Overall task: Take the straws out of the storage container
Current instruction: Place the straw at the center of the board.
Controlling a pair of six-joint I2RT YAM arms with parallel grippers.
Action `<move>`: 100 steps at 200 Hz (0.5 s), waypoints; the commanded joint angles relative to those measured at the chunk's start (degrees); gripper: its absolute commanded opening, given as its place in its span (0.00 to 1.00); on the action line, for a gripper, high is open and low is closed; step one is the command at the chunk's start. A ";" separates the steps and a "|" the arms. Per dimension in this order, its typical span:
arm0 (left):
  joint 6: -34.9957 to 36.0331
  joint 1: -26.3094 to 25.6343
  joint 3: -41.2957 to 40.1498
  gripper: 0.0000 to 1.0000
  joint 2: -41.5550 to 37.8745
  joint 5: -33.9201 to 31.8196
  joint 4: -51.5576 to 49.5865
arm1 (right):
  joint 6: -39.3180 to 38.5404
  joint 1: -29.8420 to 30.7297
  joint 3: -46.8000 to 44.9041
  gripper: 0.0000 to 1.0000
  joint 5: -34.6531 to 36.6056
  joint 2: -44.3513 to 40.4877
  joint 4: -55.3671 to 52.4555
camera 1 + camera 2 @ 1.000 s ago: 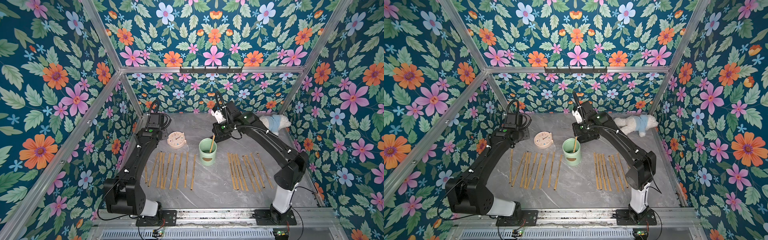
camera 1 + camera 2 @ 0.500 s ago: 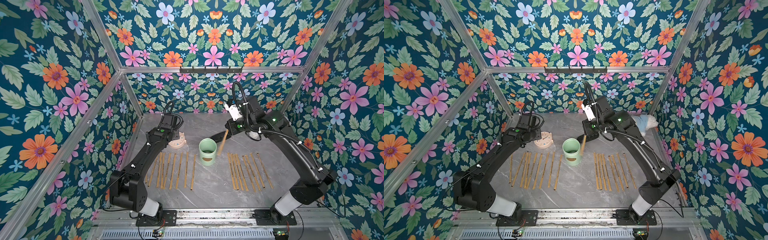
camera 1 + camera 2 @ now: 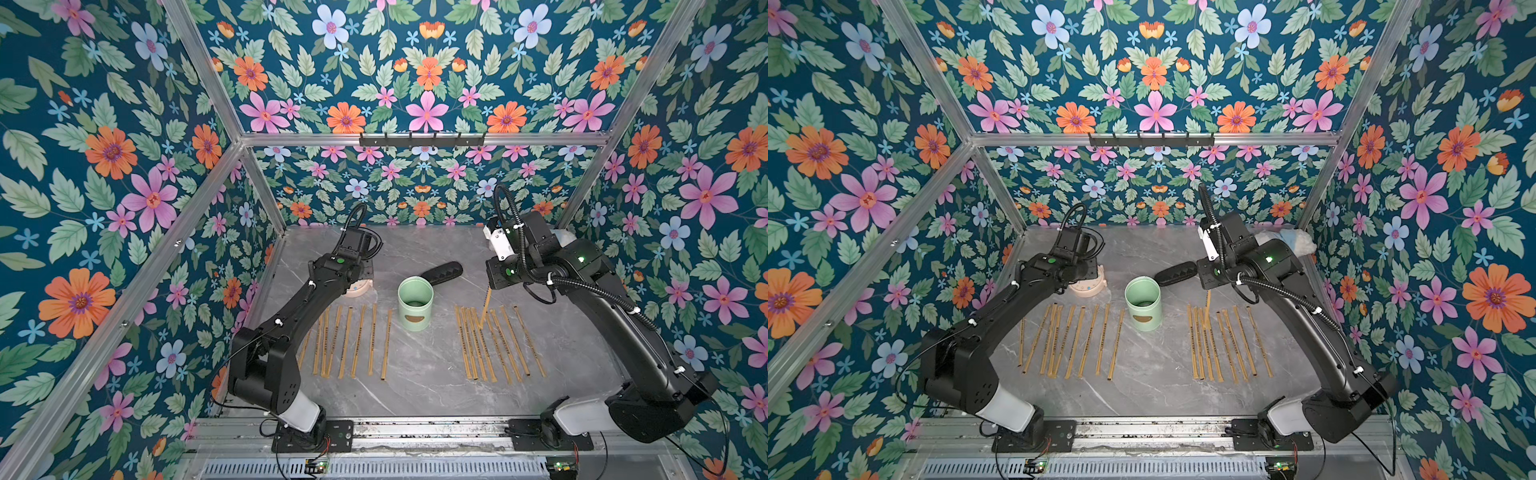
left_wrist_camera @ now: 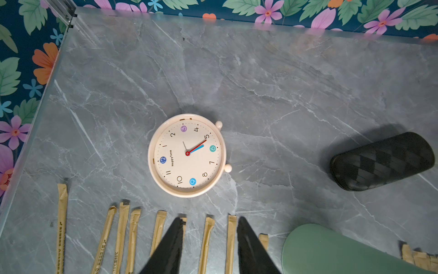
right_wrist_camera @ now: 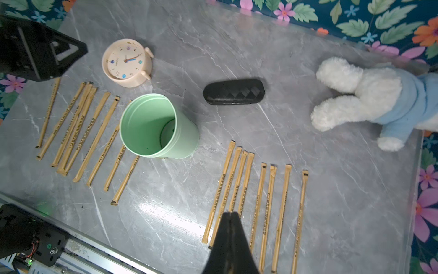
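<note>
Both top views look steeply down from high above the front rail, taking in the whole table around the storage container [image 3: 415, 305]. The left wrist camera hangs low and close just beside it, over the clock [image 4: 187, 154]. The right wrist camera sits higher, looking into its mouth. Both wrist views share container, clock and black case [image 5: 233, 91].

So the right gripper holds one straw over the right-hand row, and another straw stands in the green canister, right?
No: the canister is empty, as the right wrist view shows. The right gripper does hold one straw over that row.
</note>
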 commanded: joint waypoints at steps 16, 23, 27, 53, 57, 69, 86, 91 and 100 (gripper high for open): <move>-0.73 -0.90 0.36 0.40 0.99 -0.74 1.34 | 1.55 -0.09 -0.11 0.01 -3.20 3.29 -5.76; -0.71 -1.09 0.28 0.40 1.15 -0.76 1.36 | 1.70 -0.09 -0.08 0.01 -3.62 4.25 -6.34; -0.68 -1.19 0.20 0.40 1.30 -0.76 1.36 | 1.80 -0.07 -0.14 0.01 -3.84 4.77 -6.55; -0.63 -1.52 -0.22 0.40 1.74 -0.98 1.36 | 2.15 -0.09 -0.35 0.01 -6.42 7.81 -7.11; -0.63 -1.58 -0.31 0.40 1.83 -0.94 1.44 | 2.14 -0.08 -0.28 0.01 -6.84 8.39 -7.29; -0.54 -1.63 -0.64 0.40 1.80 -1.09 1.58 | 2.32 -0.09 0.08 0.01 -7.75 10.14 -7.76; -0.54 -1.79 -1.07 0.40 1.79 -1.09 1.71 | 2.67 -0.14 1.04 0.01 -9.32 13.04 -8.66; -0.47 -1.73 -1.20 0.40 1.71 -1.15 1.73 | 2.86 -0.17 1.17 0.01 -9.68 14.21 -8.75; -0.45 -1.80 -1.45 0.40 1.63 -1.18 1.75 | 3.12 -0.19 1.56 0.01 -10.49 16.70 -8.93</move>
